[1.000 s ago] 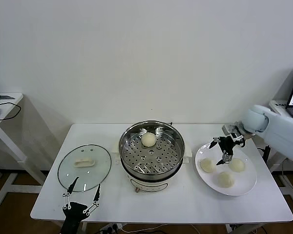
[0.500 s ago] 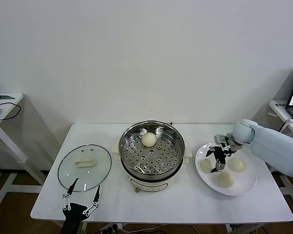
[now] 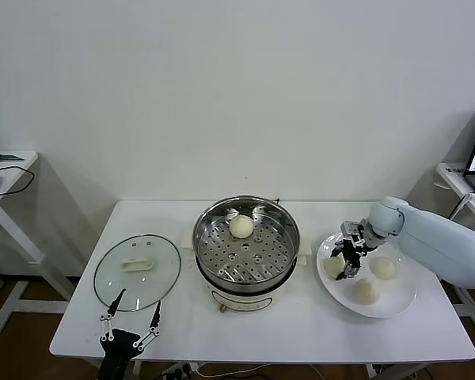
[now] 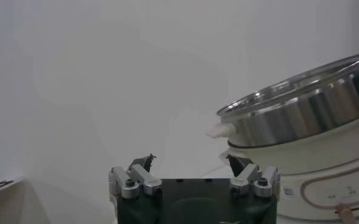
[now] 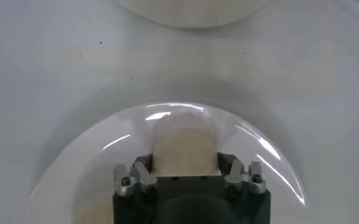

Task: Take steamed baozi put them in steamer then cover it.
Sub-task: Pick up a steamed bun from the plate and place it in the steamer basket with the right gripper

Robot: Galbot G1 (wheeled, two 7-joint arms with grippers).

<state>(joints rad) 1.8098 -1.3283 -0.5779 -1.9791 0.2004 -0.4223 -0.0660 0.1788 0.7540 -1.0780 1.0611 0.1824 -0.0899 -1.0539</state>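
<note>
The steamer (image 3: 279, 265) stands mid-table with one steamed baozi (image 3: 240, 226) on its perforated tray. Three more baozi lie on a white plate (image 3: 396, 299) to its right. My right gripper (image 3: 345, 266) is down on the plate's left bun (image 3: 332, 267). In the right wrist view its jaws press both sides of that bun (image 5: 184, 146), which rests on the plate (image 5: 94, 158). The other two buns (image 3: 384, 267) (image 3: 366, 290) lie free. My left gripper (image 3: 133, 310) hangs open at the table's front left, its jaws (image 4: 191, 163) wide apart with nothing between them.
A glass lid (image 3: 137, 271) with a cream handle lies flat left of the steamer, just beyond my left gripper. The steamer's steel wall (image 4: 301, 109) fills one side of the left wrist view. A side table stands far left and a laptop far right.
My right gripper has come down and leftward over the plate onto the left bun, and its jaws have closed against it. The left arm has not moved.
</note>
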